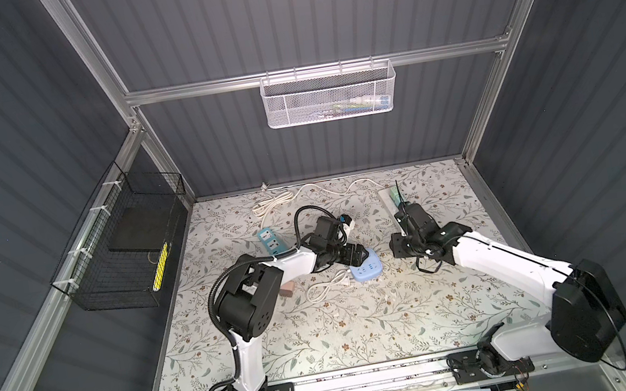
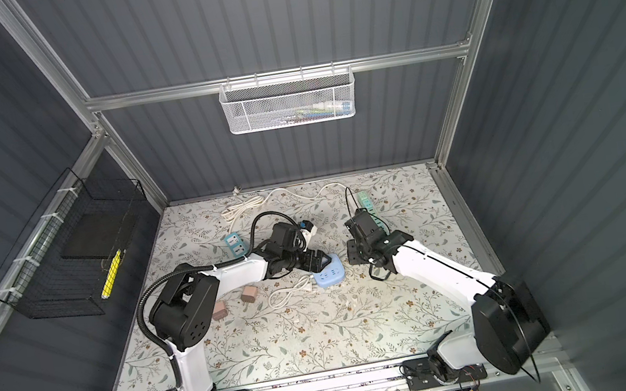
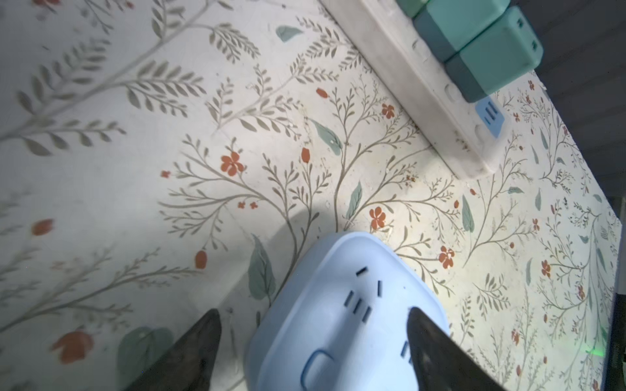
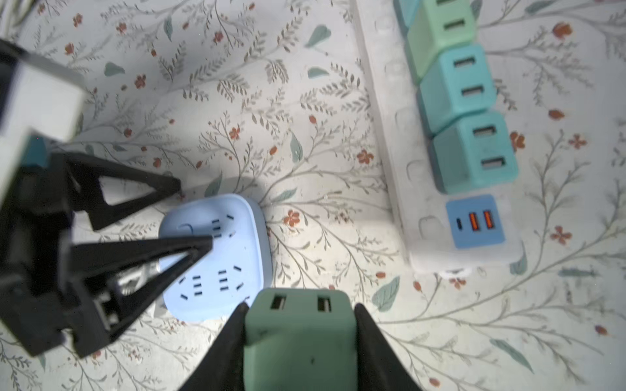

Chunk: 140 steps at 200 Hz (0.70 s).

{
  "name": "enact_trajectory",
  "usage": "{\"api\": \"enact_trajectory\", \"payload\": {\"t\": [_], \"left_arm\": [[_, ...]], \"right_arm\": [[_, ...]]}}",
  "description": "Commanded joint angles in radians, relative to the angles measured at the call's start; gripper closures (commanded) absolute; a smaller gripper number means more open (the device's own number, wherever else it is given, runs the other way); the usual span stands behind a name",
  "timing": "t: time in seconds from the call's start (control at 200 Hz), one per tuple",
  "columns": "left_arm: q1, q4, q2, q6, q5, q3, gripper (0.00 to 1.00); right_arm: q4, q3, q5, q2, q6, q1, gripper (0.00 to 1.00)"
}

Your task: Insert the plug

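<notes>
Enclosure: dark grey ribbed walls (image 1: 297, 18), aluminium frame, floral tabletop (image 1: 364, 323).
White mesh basket (image 1: 289, 107), far wall: small items, too blurred to identify.
Black wire basket (image 1: 106, 286), left wall: black flat slab (image 1: 138, 231), yellow item (image 1: 160, 267).
Light-blue socket block (image 1: 366, 270), centre.
Left gripper (image 4: 194, 214): fingers spread over the block.
Right gripper (image 4: 300, 305): pinching the green charger plug (image 4: 299, 338), just right of the block.
White power strip (image 1: 392, 203), far right: teal chargers inserted.
</notes>
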Motion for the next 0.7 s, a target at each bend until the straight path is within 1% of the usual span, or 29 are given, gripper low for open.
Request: {"api": "enact_trajectory", "payload": {"t": [0.0,0.045,0.14,0.215,0.29,0.405,0.505,0.6,0.695], "left_arm": [[0.01,-0.066,-0.112,0.019,-0.067,0.03,0.11],[0.009,-0.089,-0.161,0.01,-0.08,0.031,0.11],[0.009,-0.09,-0.309,-0.04,-0.141,-0.049,0.1],[0.008,-0.121,-0.448,-0.108,-0.248,-0.14,0.1],[0.008,-0.2,-0.571,-0.208,-0.354,-0.226,0.1],[0.009,-0.295,-0.723,-0.313,-0.439,-0.357,0.11],[0.008,-0.328,-0.856,-0.373,-0.468,-0.459,0.12],[0.008,-0.325,-0.97,-0.419,-0.459,-0.544,0.12],[0.008,-0.323,-1.038,-0.44,-0.438,-0.598,0.12]], "right_arm": [[-0.018,-0.057,0.022,-0.037,0.063,0.051,0.7],[-0.017,-0.076,0.032,-0.047,0.079,0.081,0.7],[-0.008,-0.097,0.051,-0.052,0.112,0.163,0.7],[-0.003,-0.097,0.089,-0.029,0.149,0.243,0.69],[0.021,-0.103,0.099,0.005,0.2,0.299,0.68],[0.056,-0.103,0.105,0.064,0.292,0.369,0.69],[0.091,-0.098,0.136,0.118,0.371,0.421,0.69],[0.067,-0.084,0.167,0.177,0.441,0.45,0.69],[0.011,-0.066,0.179,0.222,0.508,0.473,0.69]]}}
